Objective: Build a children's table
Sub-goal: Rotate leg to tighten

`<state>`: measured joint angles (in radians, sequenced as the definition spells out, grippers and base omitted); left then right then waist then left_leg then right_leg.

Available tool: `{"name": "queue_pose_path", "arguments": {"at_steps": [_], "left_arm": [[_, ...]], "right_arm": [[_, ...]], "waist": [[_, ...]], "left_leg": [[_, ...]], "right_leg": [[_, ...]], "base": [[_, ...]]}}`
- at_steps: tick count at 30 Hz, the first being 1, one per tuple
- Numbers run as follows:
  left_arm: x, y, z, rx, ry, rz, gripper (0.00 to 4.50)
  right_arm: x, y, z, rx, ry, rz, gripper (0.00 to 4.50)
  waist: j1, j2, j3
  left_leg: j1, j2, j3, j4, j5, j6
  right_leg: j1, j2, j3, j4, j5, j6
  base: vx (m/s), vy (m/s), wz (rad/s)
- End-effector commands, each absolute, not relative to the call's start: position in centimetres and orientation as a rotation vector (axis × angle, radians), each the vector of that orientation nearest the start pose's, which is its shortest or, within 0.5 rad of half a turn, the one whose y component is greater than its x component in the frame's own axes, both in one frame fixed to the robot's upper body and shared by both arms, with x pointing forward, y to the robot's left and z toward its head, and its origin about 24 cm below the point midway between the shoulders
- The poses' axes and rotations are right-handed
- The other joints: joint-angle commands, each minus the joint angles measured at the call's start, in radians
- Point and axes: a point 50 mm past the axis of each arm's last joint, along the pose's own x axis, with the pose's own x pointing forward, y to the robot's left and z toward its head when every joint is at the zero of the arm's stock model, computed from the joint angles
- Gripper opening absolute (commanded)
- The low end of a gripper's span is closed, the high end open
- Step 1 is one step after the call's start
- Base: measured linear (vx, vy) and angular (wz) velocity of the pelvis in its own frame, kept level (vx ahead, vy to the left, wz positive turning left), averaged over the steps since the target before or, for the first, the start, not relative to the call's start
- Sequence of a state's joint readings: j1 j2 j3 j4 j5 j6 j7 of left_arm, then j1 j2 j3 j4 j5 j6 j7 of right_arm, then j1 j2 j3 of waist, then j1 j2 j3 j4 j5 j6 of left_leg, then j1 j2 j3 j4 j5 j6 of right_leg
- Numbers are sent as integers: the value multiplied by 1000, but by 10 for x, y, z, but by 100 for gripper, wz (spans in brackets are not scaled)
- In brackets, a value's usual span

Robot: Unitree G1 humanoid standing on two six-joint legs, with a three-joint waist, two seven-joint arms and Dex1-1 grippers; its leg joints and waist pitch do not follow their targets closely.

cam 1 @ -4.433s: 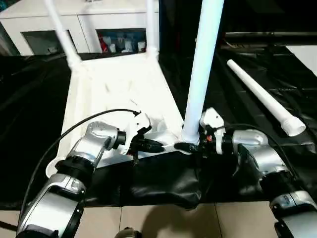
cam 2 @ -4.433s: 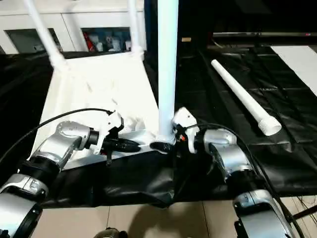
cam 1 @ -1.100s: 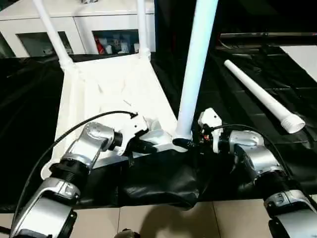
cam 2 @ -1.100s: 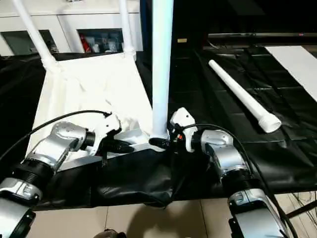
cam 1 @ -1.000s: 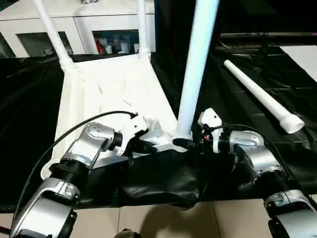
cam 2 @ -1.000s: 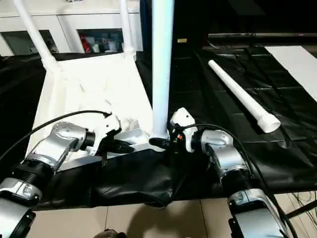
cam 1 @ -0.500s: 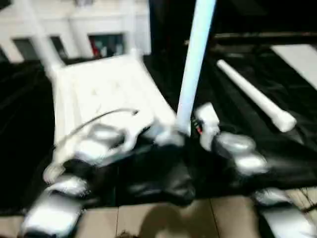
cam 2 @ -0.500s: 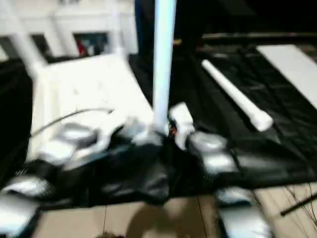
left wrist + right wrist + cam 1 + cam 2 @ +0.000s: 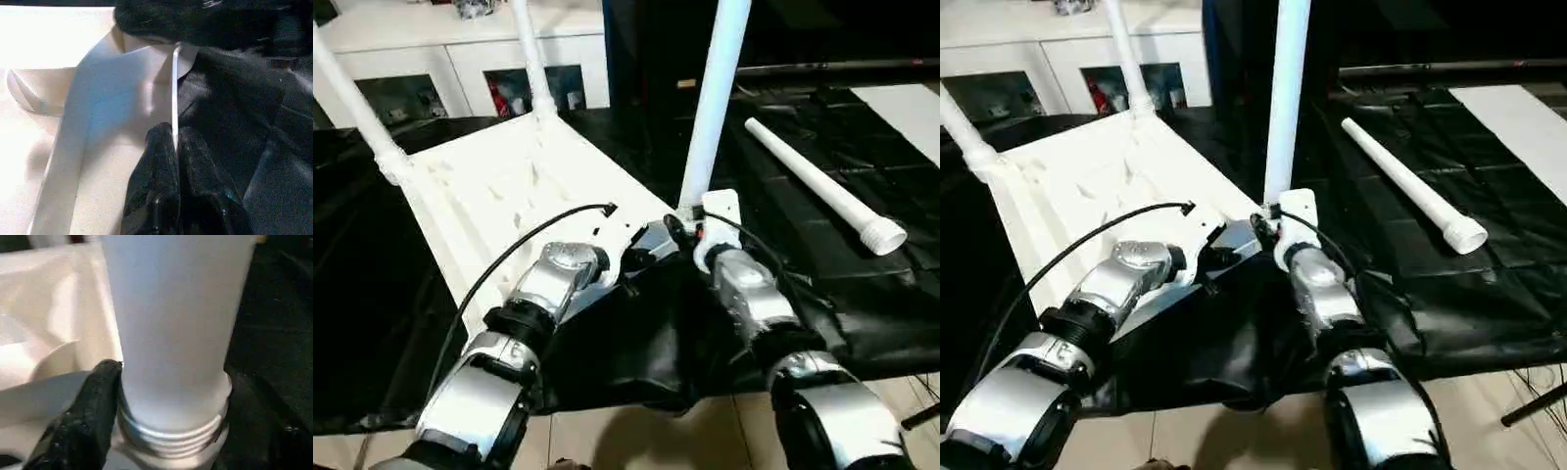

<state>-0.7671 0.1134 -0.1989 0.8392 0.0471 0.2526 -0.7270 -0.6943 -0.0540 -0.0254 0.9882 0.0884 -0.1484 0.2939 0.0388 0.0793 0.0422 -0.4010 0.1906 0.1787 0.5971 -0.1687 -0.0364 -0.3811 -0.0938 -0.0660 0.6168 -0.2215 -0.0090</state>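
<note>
The white table top [image 9: 499, 186] lies underside up on black cloth, ribs showing. Two white legs [image 9: 533, 59] stand in its far corner sockets, the other leg [image 9: 352, 98] at the left. A third leg [image 9: 713, 108] stands upright at the near right corner, its threaded base [image 9: 171, 431] at the socket. My right gripper [image 9: 683, 223] is shut on this leg just above the thread, one finger [image 9: 93, 416] against its side. My left gripper [image 9: 174, 147] is shut on the top's thin near rim [image 9: 174, 88], right beside that corner. A fourth leg [image 9: 818, 181] lies loose on the cloth to the right.
A white cabinet with glass doors [image 9: 460, 69] stands behind the table top. The black cloth [image 9: 636, 343] is bunched up under my wrists at the near edge, with tiled floor below it. A pale sheet [image 9: 901, 103] lies at the far right.
The table top has swung, its far end going left, and the near right corner with the upright leg sits farther from me. Both grippers kept their hold; my forearms now point more forward.
</note>
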Motion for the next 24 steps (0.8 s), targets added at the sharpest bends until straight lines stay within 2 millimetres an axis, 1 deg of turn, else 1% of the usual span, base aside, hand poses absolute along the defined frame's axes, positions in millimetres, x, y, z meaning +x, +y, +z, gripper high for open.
{"name": "queue_pose_path", "arguments": {"at_steps": [1, 2, 3, 4, 5, 6, 7, 8, 9, 10, 11, 12, 13, 14, 16, 17, 20, 22, 23, 24], "left_arm": [[348, 83, 50, 247, 427, -993, 0], [347, 86, 51, 240, 430, -1003, 0], [347, 87, 51, 238, 431, -1006, 0], [343, 92, 51, 221, 444, -1061, 0], [342, 93, 51, 220, 445, -1066, 0], [339, 96, 51, 228, 447, -1111, 0], [334, 101, 51, 242, 447, -1190, 0], [329, 105, 51, 246, 454, -1261, 0], [328, 106, 51, 246, 456, -1279, 0], [326, 107, 52, 248, 459, -1313, 0], [326, 107, 52, 248, 459, -1313, 0], [324, 109, 52, 247, 465, -1344, 0], [321, 110, 52, 248, 472, -1373, 0], [320, 111, 52, 248, 476, -1389, 0], [320, 112, 53, 252, 479, -1398, 0], [320, 112, 53, 256, 478, -1400, 0], [320, 114, 54, 256, 477, -1403, 0], [319, 114, 53, 256, 476, -1402, 0], [319, 114, 53, 255, 477, -1400, 0], [319, 114, 53, 255, 477, -1400, 0]], "right_arm": [[352, -100, 44, -39, 126, 619, 344], [350, -103, 44, -70, 132, 675, 357], [348, -104, 43, -81, 136, 697, 366], [345, -113, 42, -104, 169, 753, 374], [345, -114, 42, -105, 172, 757, 380], [341, -120, 43, -142, 182, 816, 380], [334, -129, 43, -207, 193, 916, 380], [328, -137, 44, -221, 220, 987, 380], [327, -139, 43, -221, 227, 1004, 380], [325, -141, 44, -229, 229, 1031, 380], [325, -141, 44, -229, 229, 1031, 380], [324, -142, 43, -234, 235, 1050, 380], [322, -144, 44, -234, 244, 1079, 380], [320, -144, 44, -236, 249, 1098, 380], [320, -142, 46, -239, 239, 1115, 380], [320, -140, 48, -235, 223, 1122, 380], [321, -137, 49, -232, 226, 1133, 380], [321, -137, 48, -235, 234, 1137, 380], [321, -137, 47, -235, 237, 1134, 380], [322, -138, 46, -226, 245, 1127, 380]], "waist": [[7, -27, -66], [6, -26, -65], [6, -25, -66], [4, -22, -64], [4, -23, -65], [5, -21, -65], [8, -19, -65], [11, -22, -66], [12, -21, -66], [14, -16, -68], [15, -19, -67], [17, -15, -67], [18, -14, -66], [20, -14, -66], [23, -13, -65], [24, -17, -64], [26, -15, -65], [26, -16, -66], [27, -19, -66], [27, -24, -66]], "left_leg": [[17, 32, -11, -62, -141, 132], [16, 33, -9, -60, -133, 139], [17, 34, -9, -60, -127, 141], [15, 34, -10, -62, -122, 143], [16, 36, -10, -61, -120, 143], [18, 36, -10, -61, -124, 142], [18, 35, -10, -60, -130, 141], [18, 37, -8, -57, -125, 145], [15, 37, -8, -58, -118, 147], [20, 39, -7, -58, -114, 149], [20, 38, -6, -58, -121, 146], [22, 39, -7, -59, -124, 141], [24, 41, -6, -61, -138, 134], [25, 42, -7, -62, -141, 131], [27, 44, -7, -64, -153, 119], [26, 43, -7, -66, -160, 114], [26, 42, -7, -66, -162, 101], [26, 40, -7, -65, -155, 100], [25, 40, -7, -65, -147, 102], [23, 40, -6, -64, -142, 105]], "right_leg": [[49, -56, 29, -69, -30, -246], [46, -54, 30, -68, -25, -246], [46, -53, 30, -67, -17, -247], [44, -52, 30, -66, -17, -250], [44, -52, 29, -64, -10, -257], [44, -50, 28, -65, -13, -259], [43, -50, 28, -66, -16, -257], [44, -50, 30, -64, -5, -260], [45, -51, 31, -62, 7, -262], [40, -50, 31, -61, 19, -270], [39, -50, 31, -61, 18, -275], [39, -51, 31, -61, 12, -277], [37, -51, 32, -63, -3, -279], [38, -50, 31, -62, -3, -280], [35, -50, 33, -63, -10, -278], [36, -50, 33, -63, -16, -276], [36, -52, 34, -63, -26, -271], [37, -52, 35, -63, -15, -270], [38, -53, 34, -61, -9, -271], [39, -53, 34, -62, -6, -270]], "base": [[0, 0, 0], [0, 0, 0], [0, 0, 0], [0, 0, 0], [0, 0, 0], [0, 0, 0], [0, 0, 0], [0, 0, 0], [0, 0, 0], [0, 0, 0], [0, 0, 0], [0, 0, 0], [0, 0, 0], [0, 0, 0], [0, 0, 0], [0, 0, 0], [0, 0, 0], [0, 0, 0], [0, 0, 0], [0, 0, 0]]}}
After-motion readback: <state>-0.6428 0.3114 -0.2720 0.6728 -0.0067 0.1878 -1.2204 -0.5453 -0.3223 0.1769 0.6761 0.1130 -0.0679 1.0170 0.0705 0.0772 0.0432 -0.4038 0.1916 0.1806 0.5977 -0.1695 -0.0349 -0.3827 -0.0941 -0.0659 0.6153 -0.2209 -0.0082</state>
